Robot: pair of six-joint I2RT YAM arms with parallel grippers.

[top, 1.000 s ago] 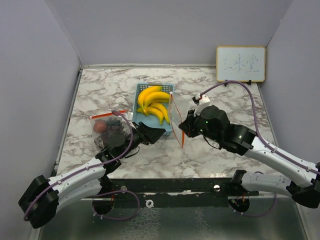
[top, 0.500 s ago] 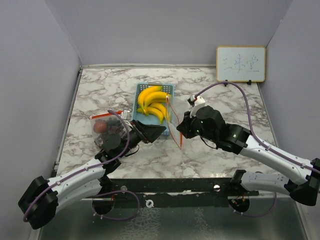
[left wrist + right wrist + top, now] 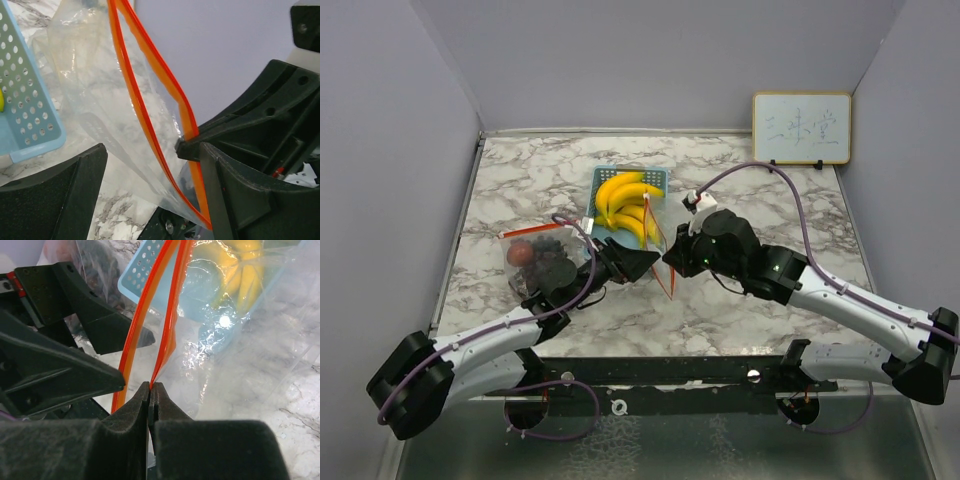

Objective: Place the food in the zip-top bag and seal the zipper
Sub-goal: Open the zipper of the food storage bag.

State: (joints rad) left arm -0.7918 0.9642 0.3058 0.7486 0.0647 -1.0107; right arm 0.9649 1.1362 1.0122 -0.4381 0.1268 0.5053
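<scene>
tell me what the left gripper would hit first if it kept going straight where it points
Most likely the zip-top bag, its orange zipper edge hanging between the left gripper's open fingers; the right gripper pinches it there. Depth is unclear.

Top view's evenly lit, looks like soft light from above, just faint shadows on the marble surface (image 3: 520, 180) under the arms, and everything's sharp. Right wrist shot has a hot glare spot on the clear bag (image 3: 235, 350) just beyond the right fingers (image 3: 130, 410), which are big dark blurry blobs up close. Left wrist view is bright too, with the left fingers (image 3: 55, 195) soft and out of focus while the orange zipper (image 3: 150, 100) between them looks fairly crisp.
</scene>
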